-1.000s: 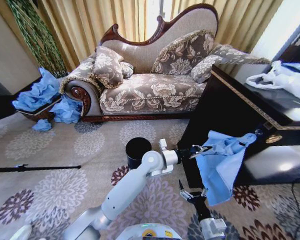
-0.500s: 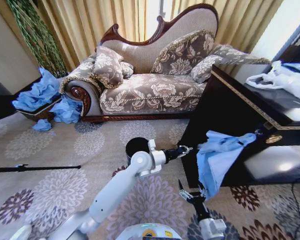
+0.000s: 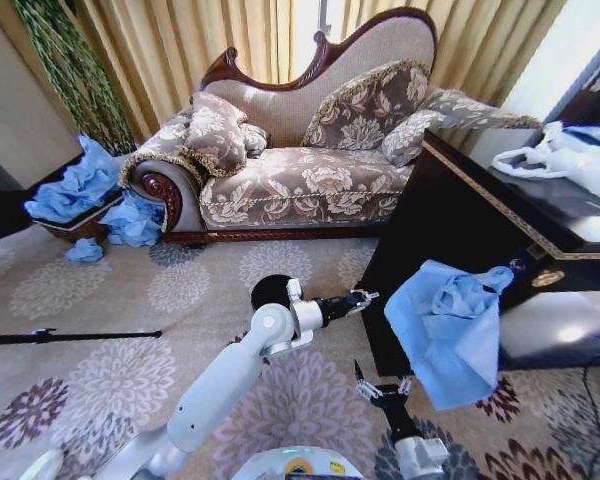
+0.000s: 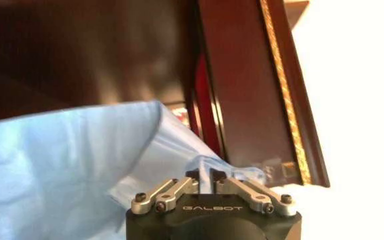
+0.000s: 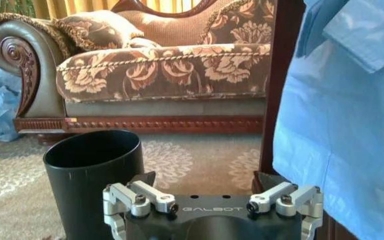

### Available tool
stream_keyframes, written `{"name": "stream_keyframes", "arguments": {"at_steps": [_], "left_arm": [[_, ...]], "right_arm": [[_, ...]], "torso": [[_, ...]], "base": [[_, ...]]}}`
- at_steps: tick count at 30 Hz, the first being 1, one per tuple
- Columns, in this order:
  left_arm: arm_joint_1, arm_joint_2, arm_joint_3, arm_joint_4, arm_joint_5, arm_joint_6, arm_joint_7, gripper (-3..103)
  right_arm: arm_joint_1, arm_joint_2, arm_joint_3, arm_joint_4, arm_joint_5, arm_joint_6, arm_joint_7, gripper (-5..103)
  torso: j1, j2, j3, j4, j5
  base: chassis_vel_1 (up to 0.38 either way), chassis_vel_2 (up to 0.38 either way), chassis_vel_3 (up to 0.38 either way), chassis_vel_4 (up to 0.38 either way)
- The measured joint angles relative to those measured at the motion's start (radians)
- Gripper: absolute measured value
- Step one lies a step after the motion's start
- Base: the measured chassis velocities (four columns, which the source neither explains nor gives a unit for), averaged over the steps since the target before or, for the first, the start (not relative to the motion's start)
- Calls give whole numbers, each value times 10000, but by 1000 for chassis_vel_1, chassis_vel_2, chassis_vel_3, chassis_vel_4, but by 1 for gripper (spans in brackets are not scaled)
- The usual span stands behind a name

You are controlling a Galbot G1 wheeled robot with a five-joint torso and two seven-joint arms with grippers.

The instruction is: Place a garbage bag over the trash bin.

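The garbage bag point(image 3: 450, 335) is hanging from the dark cabinet's point(image 3: 450, 215) edge, with the trash bin point(image 3: 271, 293) standing beside that cabinet. Your left gripper point(image 3: 363, 296) is slightly open and empty near the bag; your right gripper point(image 3: 383, 387) is waiting spread open below it

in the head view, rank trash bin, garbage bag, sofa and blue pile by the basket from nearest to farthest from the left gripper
1. garbage bag, just right of the left gripper
2. trash bin, behind the left arm
3. sofa, beyond, by the curtains
4. blue pile, far left
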Motion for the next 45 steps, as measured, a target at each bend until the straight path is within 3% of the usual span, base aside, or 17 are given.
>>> {"name": "stream_keyframes", "arguments": {"at_steps": [3,6,12,13,16,18,21,23,30,42,45], "left_arm": [[-316,-399,564,812,221,89,539,28],[-464,-631,967,1201,541,74,638,33],[-548,-1186,2058,1800,1657,-252,999,60],[-548,-1186,2058,1800,1657,-252,999,60],[-389,-1441,2094,1869,1839,-388,1028,76],[-354,-1454,2073,1856,1853,-410,1028,76],[-156,-1337,1864,1600,1878,-462,1054,93],[-78,-1250,1766,1484,1879,-463,1106,97],[111,-1278,1451,1355,1836,-610,1160,100],[21,-2093,1236,1851,1467,-746,1251,102],[21,-2131,1249,1906,1480,-838,1279,92]], "right_arm": [[29,5,29,-70,-23,0,0,100],[29,7,72,-96,-23,2,5,100],[8,-8,191,-134,-1,29,18,100],[8,-8,191,-134,-1,29,18,100],[19,-15,203,-152,-7,56,25,100],[19,-19,203,-152,-7,56,30,100],[23,-58,204,-193,-7,57,32,100],[31,-66,206,-222,-7,58,31,100],[86,-132,168,-278,-11,57,26,100],[67,-204,142,-307,-65,40,17,100],[52,-198,154,-334,-67,47,17,100]], "torso": [[0,0,0,-1,0],[1,0,0,-1,1],[1,0,0,-2,1],[1,0,0,-2,1],[1,0,0,-2,-1],[1,0,0,-2,-1],[1,0,0,0,-1],[1,0,0,0,-1],[1,0,0,1,-1],[-1,0,0,-1,0],[-1,0,0,-1,0]], "base": [[0,0,0,0],[0,0,0,0],[0,0,0,0],[0,0,0,0],[0,0,0,0],[0,0,0,0],[0,0,0,0],[0,0,0,0],[0,0,0,0],[0,0,0,0],[0,0,0,0]]}}
